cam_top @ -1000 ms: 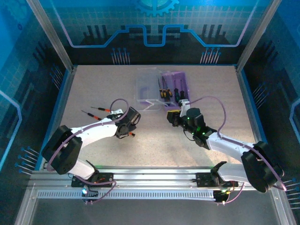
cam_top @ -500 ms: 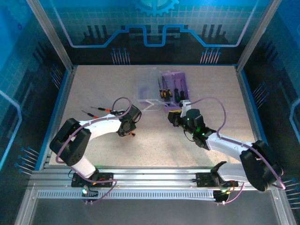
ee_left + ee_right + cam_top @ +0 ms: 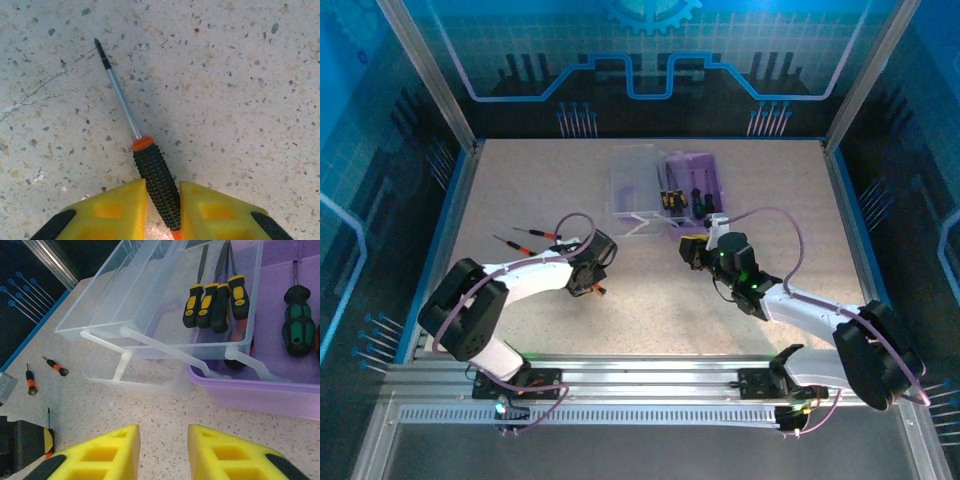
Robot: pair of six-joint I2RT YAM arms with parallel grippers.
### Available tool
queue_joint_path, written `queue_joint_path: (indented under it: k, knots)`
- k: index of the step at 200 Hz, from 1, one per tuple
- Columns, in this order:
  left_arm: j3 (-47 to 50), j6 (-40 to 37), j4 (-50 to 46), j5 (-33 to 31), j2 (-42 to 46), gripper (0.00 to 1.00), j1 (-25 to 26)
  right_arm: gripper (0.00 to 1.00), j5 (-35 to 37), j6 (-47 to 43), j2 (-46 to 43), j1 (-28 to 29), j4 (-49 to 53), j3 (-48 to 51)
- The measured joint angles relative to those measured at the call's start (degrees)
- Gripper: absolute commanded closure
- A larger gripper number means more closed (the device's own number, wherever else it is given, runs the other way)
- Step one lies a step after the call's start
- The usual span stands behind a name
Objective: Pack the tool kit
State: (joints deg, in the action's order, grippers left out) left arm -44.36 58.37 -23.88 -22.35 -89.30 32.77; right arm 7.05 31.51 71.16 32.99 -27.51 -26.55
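We're seeing left claw (image 3: 162,189) part open around the screwdriver's handle end, bottom centre, on the surface (image 3: 240,100). Right claw (image 3: 163,435) is hanging open, empty, below the case (image 3: 260,390). An end grip would risk the screwdriver tilting and slipping on lift.

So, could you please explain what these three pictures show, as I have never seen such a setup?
Two robot arms are bolted to a table. One picture looks down from above; the other two come from a camera on each wrist. The left gripper is part open around the black handle of a screwdriver lying on the table. The right gripper is open and empty, facing the tool kit, an open purple case with screwdrivers inside. Two more small screwdrivers lie loose on the left.
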Motion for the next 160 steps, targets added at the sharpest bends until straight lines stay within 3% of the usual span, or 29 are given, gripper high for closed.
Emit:
queue_joint_path:
  k: [90,132,160]
  knots:
    - [1.4,-3.8,1.7,0.1,1.0,0.84,0.0,0.63,2.0,0.1,-0.1,-0.1,1.0,0.0]
    - [3.8,-2.8,5.0,-0.3,2.0,0.79,0.0,0.62,6.2,0.9,-3.4,-0.6,2.4,1.2]
    - [4.9,-1.9,6.0,-1.0,1.6,0.71,0.0,0.63,7.8,1.1,-4.4,-0.9,3.5,1.3]
